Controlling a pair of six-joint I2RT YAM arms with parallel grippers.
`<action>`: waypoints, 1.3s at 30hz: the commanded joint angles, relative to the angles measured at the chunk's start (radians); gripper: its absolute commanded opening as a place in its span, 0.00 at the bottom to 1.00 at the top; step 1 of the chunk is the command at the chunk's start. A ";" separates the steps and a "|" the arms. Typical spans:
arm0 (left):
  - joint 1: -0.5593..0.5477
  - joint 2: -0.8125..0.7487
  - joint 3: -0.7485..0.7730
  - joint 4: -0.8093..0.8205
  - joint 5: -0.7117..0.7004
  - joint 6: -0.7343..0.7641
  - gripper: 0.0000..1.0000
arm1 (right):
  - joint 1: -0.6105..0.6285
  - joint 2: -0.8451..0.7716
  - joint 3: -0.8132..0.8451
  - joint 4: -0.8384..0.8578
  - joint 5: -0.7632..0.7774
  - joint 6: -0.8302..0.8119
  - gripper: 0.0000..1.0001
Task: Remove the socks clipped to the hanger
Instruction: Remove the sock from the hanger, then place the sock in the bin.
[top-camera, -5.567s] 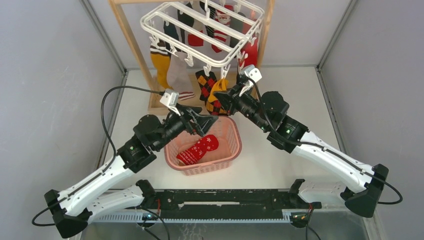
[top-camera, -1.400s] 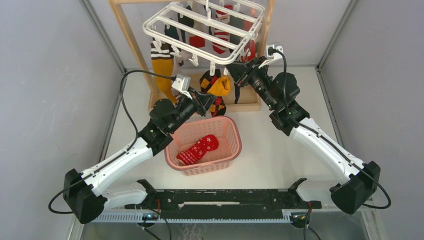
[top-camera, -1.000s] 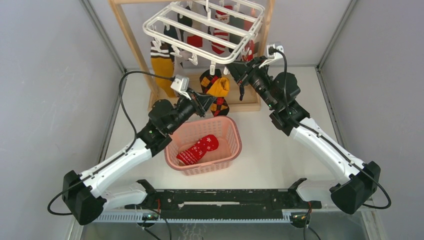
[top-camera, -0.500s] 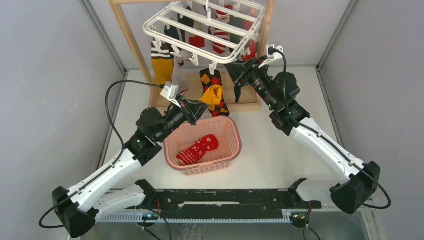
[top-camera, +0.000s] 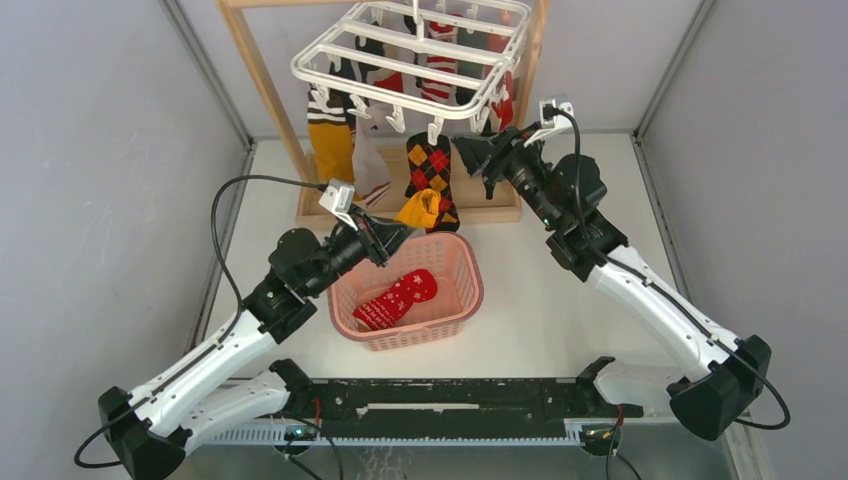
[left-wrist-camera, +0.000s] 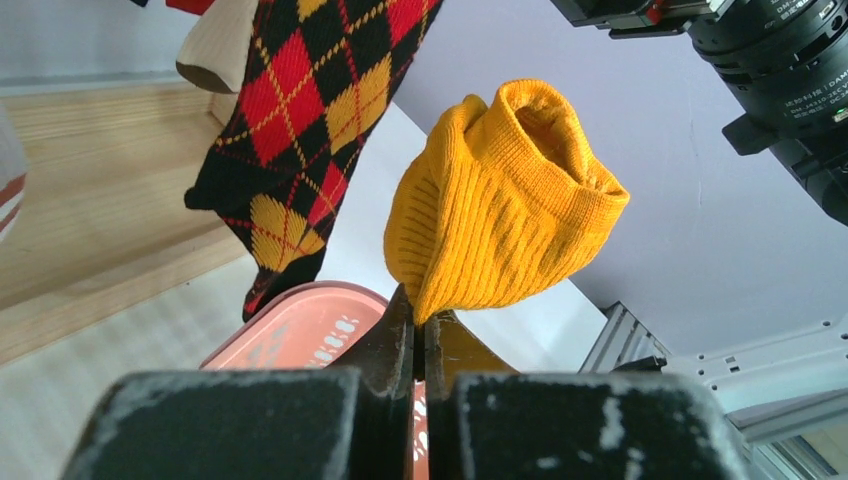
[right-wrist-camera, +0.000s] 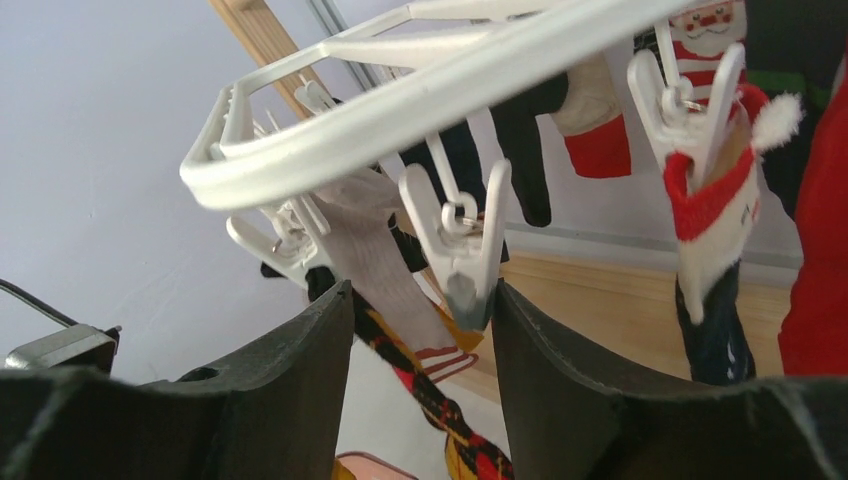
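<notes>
The white hanger (top-camera: 420, 102) hangs from the stand with several socks clipped to it. Among them are an argyle sock (top-camera: 430, 168), a mustard-and-striped one (top-camera: 328, 140) and a grey one (top-camera: 368, 165). My left gripper (top-camera: 398, 232) is shut on a mustard yellow sock (top-camera: 420, 208) (left-wrist-camera: 500, 210), free of the clips, above the basket's far rim. In the left wrist view the jaws pinch its lower edge. My right gripper (top-camera: 468, 150) (right-wrist-camera: 421, 295) is open just under the hanger's front right. An empty white clip (right-wrist-camera: 460, 245) dangles between its fingers (right-wrist-camera: 300, 380).
A pink basket (top-camera: 472, 290) holding a red patterned sock (top-camera: 400, 298) sits between the arms. The wooden stand (top-camera: 262, 75) and its base (top-camera: 490, 212) lie behind it. A Santa sock (right-wrist-camera: 710, 220) hangs right of the right gripper. Grey walls enclose both sides.
The yellow sock came off its clip. My left arm drew back and down toward the basket with it. My right gripper opened round the clip, and the hanger swung back.
</notes>
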 joint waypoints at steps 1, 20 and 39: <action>0.001 -0.039 -0.025 -0.013 0.033 -0.028 0.00 | 0.011 -0.080 -0.052 0.009 0.037 0.030 0.60; -0.009 -0.075 -0.170 -0.118 -0.014 -0.098 0.03 | 0.084 -0.428 -0.396 -0.135 0.114 0.132 0.62; -0.017 0.085 -0.190 -0.305 -0.094 -0.136 0.18 | 0.144 -0.669 -0.618 -0.296 0.164 0.226 0.62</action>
